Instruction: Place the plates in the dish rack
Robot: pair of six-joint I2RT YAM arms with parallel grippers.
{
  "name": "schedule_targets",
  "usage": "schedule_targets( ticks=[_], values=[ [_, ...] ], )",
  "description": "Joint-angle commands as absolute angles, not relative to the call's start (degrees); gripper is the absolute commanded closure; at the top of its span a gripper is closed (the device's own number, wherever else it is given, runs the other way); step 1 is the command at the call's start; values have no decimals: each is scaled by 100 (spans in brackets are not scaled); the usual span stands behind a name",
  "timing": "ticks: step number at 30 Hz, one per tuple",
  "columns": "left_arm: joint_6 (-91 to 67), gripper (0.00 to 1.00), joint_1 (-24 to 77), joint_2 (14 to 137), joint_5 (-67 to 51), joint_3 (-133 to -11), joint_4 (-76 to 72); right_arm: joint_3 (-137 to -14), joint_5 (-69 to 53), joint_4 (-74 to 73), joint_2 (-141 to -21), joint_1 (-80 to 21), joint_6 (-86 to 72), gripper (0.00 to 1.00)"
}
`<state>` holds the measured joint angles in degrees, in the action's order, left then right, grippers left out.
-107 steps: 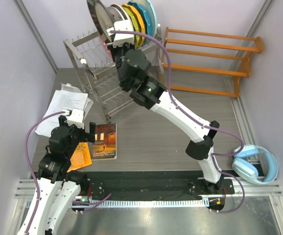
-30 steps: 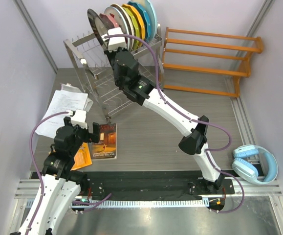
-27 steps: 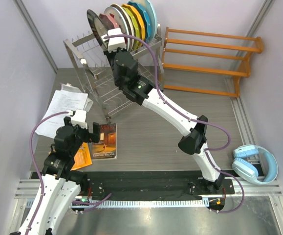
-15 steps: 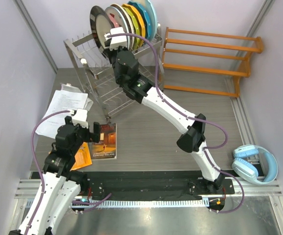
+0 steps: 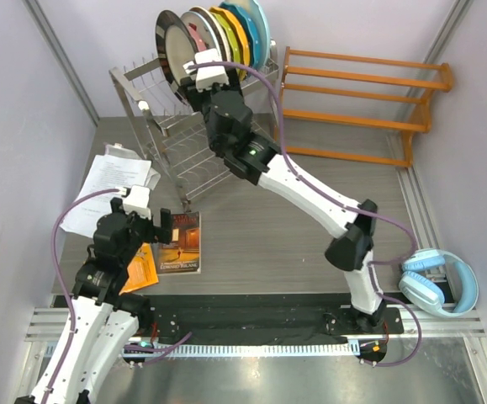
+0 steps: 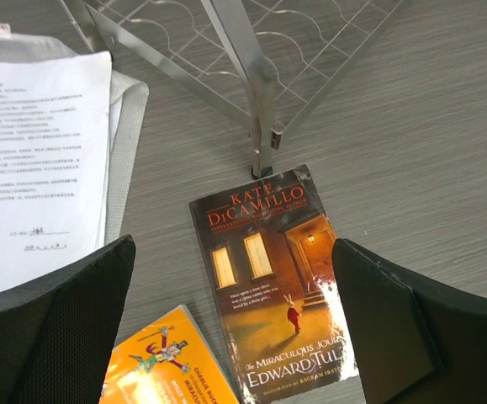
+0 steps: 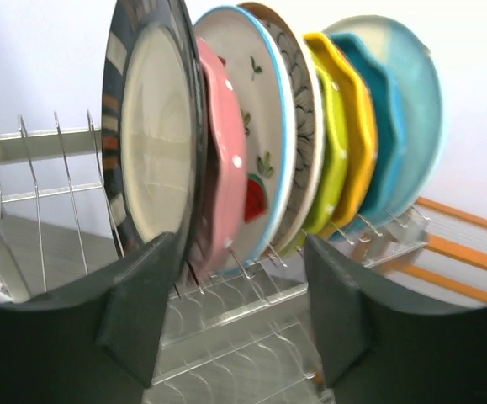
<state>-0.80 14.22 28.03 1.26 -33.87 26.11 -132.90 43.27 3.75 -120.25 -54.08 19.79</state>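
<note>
Left wrist: book (image 6: 268, 278) reads "KATE DiCAMILLO", "EDWARD TUL…", under the wide-open, empty left pincer (image 6: 233, 269); printed papers (image 6: 33, 160) at 9 o'clock. Right pincer (image 7: 240, 248) spread, gripping nothing, close to plates (image 7: 256, 135) upright in rack (image 5: 155, 109), top view 12 o'clock. Shelf (image 5: 361, 93) at 2, headphones (image 5: 441, 282) at 4.

Grey table (image 5: 251, 240): dish rack (image 5: 153, 118), papers (image 5: 108, 189), books (image 5: 180, 242)

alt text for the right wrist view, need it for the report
Eight plates stand upright in the shiny steel wire dish rack: from left, dark brown-rimmed beige-centred plate, pink polka-dotted plate, white watermelon-slice plate, brown-rimmed petal-pattern plate, then yellow-green plate, orange plate, blue plate, pale-blue plate. The right gripper frames the foreground, open, holding nothing.
</note>
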Motion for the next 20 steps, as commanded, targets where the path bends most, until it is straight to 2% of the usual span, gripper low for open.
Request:
schedule_targets(
  ticks=[1, 2, 4, 5, 7, 12, 15, 20],
  values=[
    [237, 0, 1397, 2839, 228, -4007, 1978, -12108, 4737, 807, -10426, -5467, 2794, 26],
    [281, 0, 1389, 2935, 237, -4086, 1934, -11842, 4676, 826, -10180, -5458, 2943, 17],
    [264, 0, 1389, 3058, 211, -4393, 1837, -11260, 4361, 119, -9584, -5449, 2953, 10],
    [220, 0, 1389, 3189, 176, -4508, 1820, -11163, 3820, -469, -9423, -5406, 2875, 1],
    [124, 1, 1389, 3348, 79, -4833, 1775, -10357, 3648, -1334, -8837, -5370, 2778, 0],
    [-114, 1, 1389, 3717, -167, -5203, 1706, -8082, 4804, -1494, -7946, -5388, 2822, 0],
    [-53, 1, 1389, 3814, -194, -5229, 1635, -7534, 5115, -1485, -7708, -5362, 2550, 0],
    [298, 1, 1389, 4025, -53, -5317, 1652, -7146, 4870, -1485, -7795, -5195, 2127, 0]
  ],
)
